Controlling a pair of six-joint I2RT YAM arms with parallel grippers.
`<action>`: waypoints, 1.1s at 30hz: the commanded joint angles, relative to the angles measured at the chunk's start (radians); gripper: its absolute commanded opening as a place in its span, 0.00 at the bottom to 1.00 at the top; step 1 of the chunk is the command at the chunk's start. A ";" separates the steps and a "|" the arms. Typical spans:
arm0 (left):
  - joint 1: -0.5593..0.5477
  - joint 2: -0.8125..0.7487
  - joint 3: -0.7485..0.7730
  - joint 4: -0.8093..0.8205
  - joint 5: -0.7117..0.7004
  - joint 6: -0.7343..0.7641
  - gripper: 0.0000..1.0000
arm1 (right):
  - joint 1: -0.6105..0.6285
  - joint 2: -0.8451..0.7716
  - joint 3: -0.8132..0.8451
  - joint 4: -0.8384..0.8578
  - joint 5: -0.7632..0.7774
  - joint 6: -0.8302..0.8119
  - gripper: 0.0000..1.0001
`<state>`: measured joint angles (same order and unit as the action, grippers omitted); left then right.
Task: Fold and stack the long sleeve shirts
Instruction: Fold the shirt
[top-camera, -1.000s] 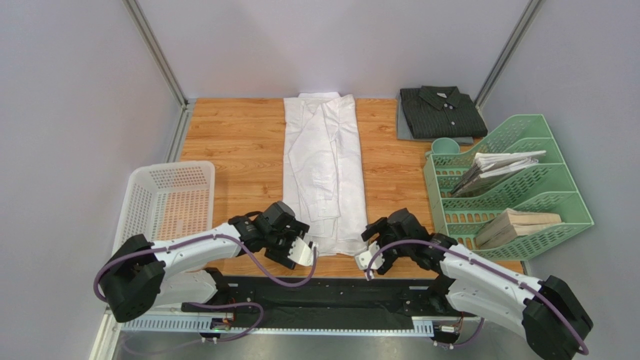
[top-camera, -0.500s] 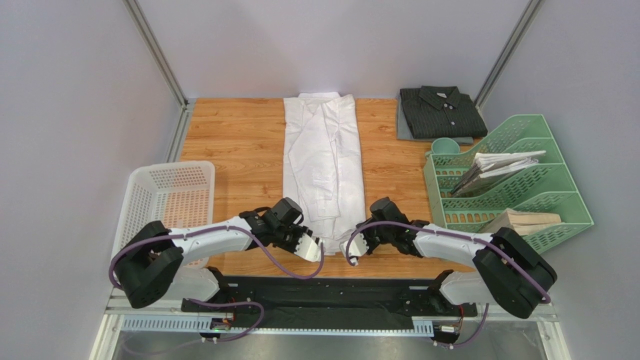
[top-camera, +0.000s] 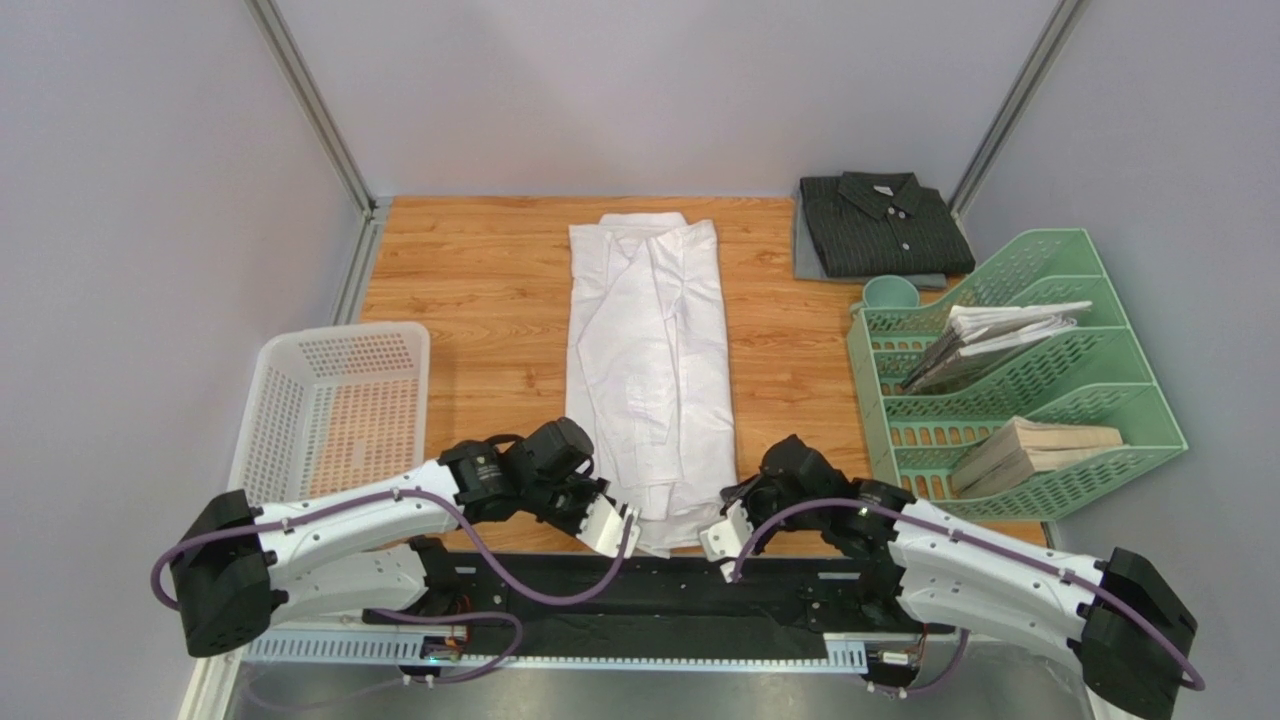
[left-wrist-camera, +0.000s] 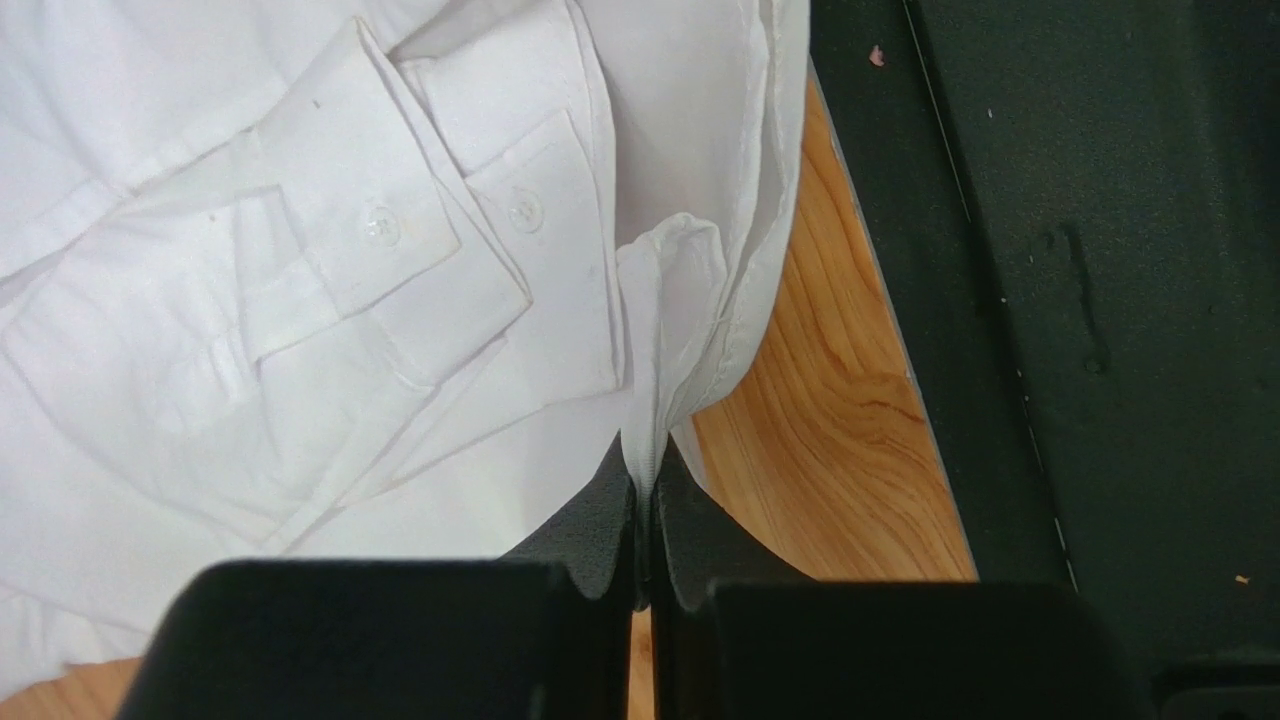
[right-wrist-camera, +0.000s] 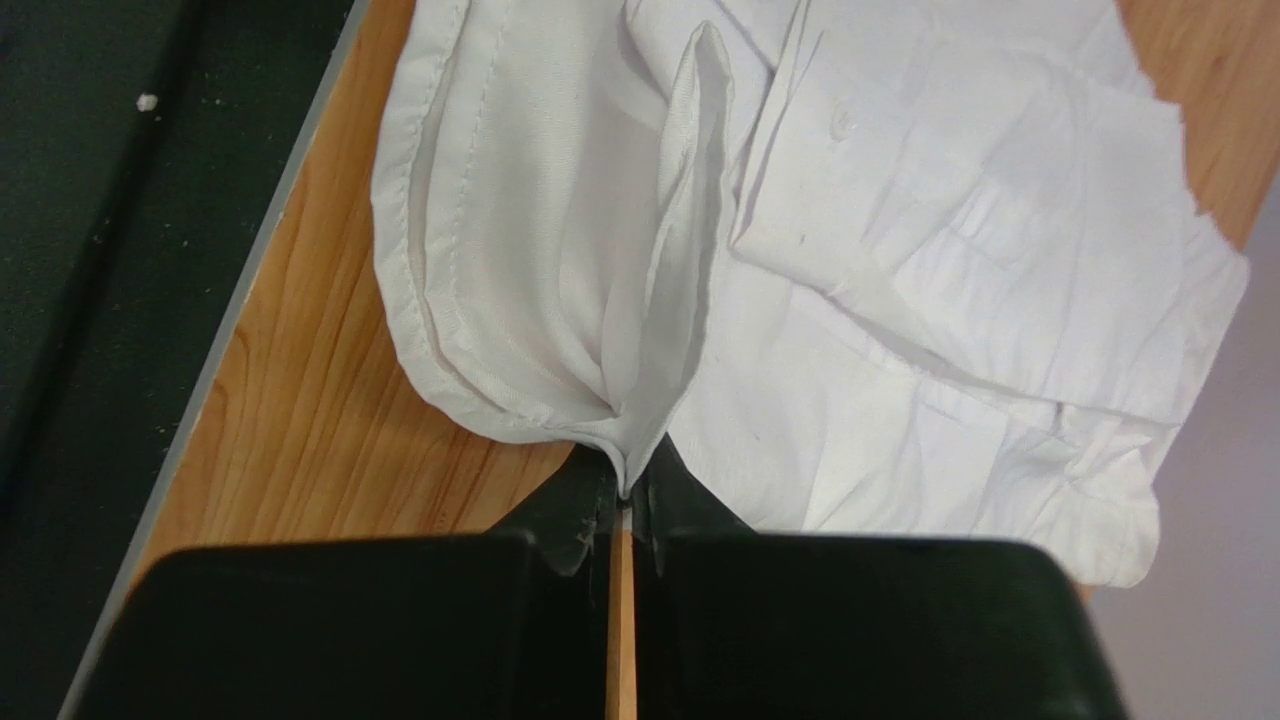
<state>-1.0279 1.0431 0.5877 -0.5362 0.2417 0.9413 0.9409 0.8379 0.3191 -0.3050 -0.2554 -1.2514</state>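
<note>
Hem of white shirt (top-camera: 649, 360) pinched at both near corners by paired grippers

The shirt is laid lengthwise on the wooden table (top-camera: 466, 270), its long axis running straight away from the arm bases, with the collar at the far edge and the hem at the near one. The left gripper (left-wrist-camera: 646, 483) is seen closed tight on a pleat of cloth at the hem's left corner, and the right gripper (right-wrist-camera: 624, 488) is likewise clamped on the right corner; only a thin edge fold is taken in each bite. The rest of the garment lies ahead of both hands, so the fold is judged to call for an even carry of the hem away from the bases toward the collar. The charcoal striped shirt (top-camera: 879, 222) is found already folded at the far right corner, nearer the right arm.
</note>
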 joint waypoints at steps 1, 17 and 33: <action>0.000 -0.003 -0.022 -0.048 -0.002 -0.061 0.00 | 0.006 0.010 0.000 -0.066 0.068 0.115 0.00; 0.293 0.128 0.317 -0.048 0.093 0.027 0.00 | -0.295 0.302 0.424 -0.008 -0.083 0.098 0.00; 0.637 0.896 0.942 0.011 0.124 0.056 0.00 | -0.534 1.073 1.023 0.092 -0.165 0.102 0.00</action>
<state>-0.4068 1.8862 1.4620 -0.5365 0.3454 0.9833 0.4072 1.8610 1.2800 -0.2554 -0.3843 -1.1629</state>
